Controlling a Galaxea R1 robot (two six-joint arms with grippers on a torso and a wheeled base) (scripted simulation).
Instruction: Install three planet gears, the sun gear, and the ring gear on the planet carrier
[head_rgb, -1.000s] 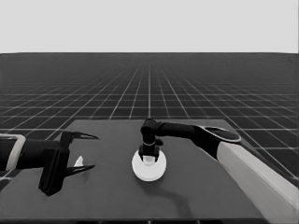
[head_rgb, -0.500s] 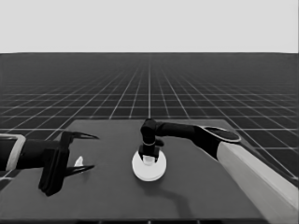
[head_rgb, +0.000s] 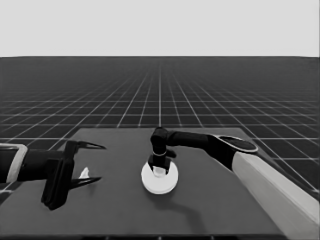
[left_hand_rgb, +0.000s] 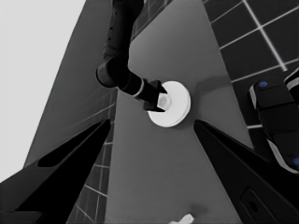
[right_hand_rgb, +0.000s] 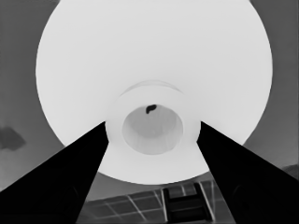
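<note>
The right claw (head_rgb: 160, 169) stands at the middle of the counter (head_rgb: 225, 210), its fingers clamped on the raised hub of the larger round part (head_rgb: 159, 178). The left claw (head_rgb: 89, 162) waits over the counter's left end, fingers apart, above a thin white piece (head_rgb: 84, 173).

Dark table (head_rgb: 210, 210), flat, edges square to the gridded floor (head_rgb: 160, 100). One large white round part (head_rgb: 159, 178) lies on it mid-table, directly under the right gripper (head_rgb: 160, 170), raised hub upward. A thin white piece (head_rgb: 84, 173) lies at the table's left end, beneath the left gripper (head_rgb: 97, 162).
</note>
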